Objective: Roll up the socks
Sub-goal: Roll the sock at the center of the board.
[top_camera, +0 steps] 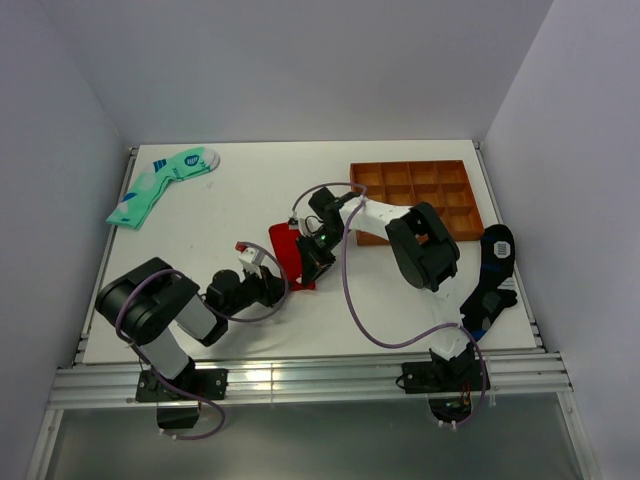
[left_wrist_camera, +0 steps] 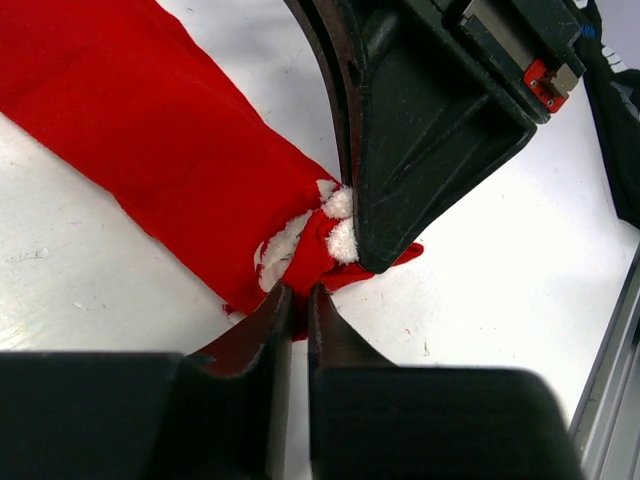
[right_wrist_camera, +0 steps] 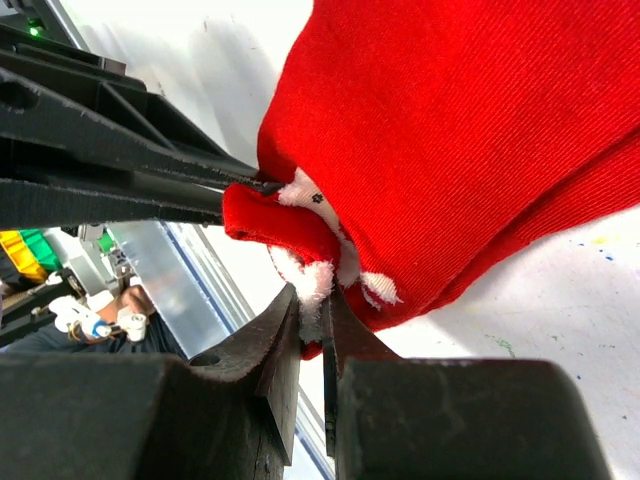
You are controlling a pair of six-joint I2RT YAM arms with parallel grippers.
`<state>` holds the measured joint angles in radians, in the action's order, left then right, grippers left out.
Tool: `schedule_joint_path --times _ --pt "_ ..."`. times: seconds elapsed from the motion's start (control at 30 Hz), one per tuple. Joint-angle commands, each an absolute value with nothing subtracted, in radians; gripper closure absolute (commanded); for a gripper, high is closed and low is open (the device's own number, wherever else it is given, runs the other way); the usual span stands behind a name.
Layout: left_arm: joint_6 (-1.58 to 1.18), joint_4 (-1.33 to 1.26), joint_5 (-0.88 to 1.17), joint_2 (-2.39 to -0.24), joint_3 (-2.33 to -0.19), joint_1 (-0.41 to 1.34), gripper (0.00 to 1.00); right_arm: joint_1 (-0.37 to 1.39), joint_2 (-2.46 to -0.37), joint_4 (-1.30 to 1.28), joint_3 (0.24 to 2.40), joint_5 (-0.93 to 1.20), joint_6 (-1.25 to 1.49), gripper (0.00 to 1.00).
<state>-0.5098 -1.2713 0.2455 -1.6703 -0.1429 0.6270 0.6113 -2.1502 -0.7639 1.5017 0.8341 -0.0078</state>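
Near the middle of the white tabletop (top_camera: 300, 330), the left tool (left_wrist_camera: 297, 296) is pressed together, pinching the near end of the red socks (left_wrist_camera: 150, 120). Just beside it, the right tool (right_wrist_camera: 312, 298) pinches that same end at the fluffy white bits. The socks lie stretched away on the tabletop. A black sock (top_camera: 493, 270) lies at the right edge. Farther back sit a brown tray (top_camera: 410, 164) and, far left, a green sock (top_camera: 160, 185).

Your white table (top_camera: 260, 195) carried a green sock (top_camera: 163, 185) at its far left corner, a brown tray (top_camera: 408, 165) at the far right, a black sock (top_camera: 493, 268) by the right edge, and red socks (top_camera: 286, 246) near the middle.
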Motion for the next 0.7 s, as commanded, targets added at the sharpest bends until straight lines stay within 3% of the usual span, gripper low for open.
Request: schedule_joint_path --times 0.0,0.1,0.43,0.67 --pt "-0.502 -1.29 0.253 -1.672 -0.164 0.626 0.9 0.618 -2.155 -0.735 1.493 0.836 -0.002 1.0" --pt "-0.515 -1.302 0.259 -1.687 -0.164 0.626 1.0 0.62 -2.135 -0.707 1.468 0.828 0.032 1.0" --pt "-0.604 -1.328 0.232 -1.743 -0.14 0.627 1.0 0.62 -2.024 -0.525 1.358 0.765 0.109 0.67" --pt "-0.66 -1.302 0.209 -1.773 -0.137 0.626 1.0 0.617 -1.921 -0.369 1.272 0.689 0.161 0.6"
